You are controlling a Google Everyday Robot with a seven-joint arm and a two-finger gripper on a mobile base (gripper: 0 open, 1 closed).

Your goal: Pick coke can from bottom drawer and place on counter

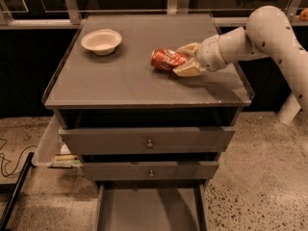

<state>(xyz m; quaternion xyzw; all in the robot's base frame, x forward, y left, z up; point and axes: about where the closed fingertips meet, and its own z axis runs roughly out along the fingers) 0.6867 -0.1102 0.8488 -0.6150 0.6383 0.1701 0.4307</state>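
The coke can (166, 60) lies on its side over the right middle of the counter (120, 83), at or just above the surface; I cannot tell whether it touches. My gripper (179, 60) reaches in from the right, and its cream fingers (186, 70) are closed on the can's right end. The bottom drawer (149, 208) is pulled open at the bottom of the view, and its flat floor shows nothing in it.
A white bowl (101, 41) sits on the counter's far left. The two upper drawers (150, 141) with small knobs stick out slightly. My white arm (269, 32) spans the counter's right edge. A cable and papers lie on the floor to the left.
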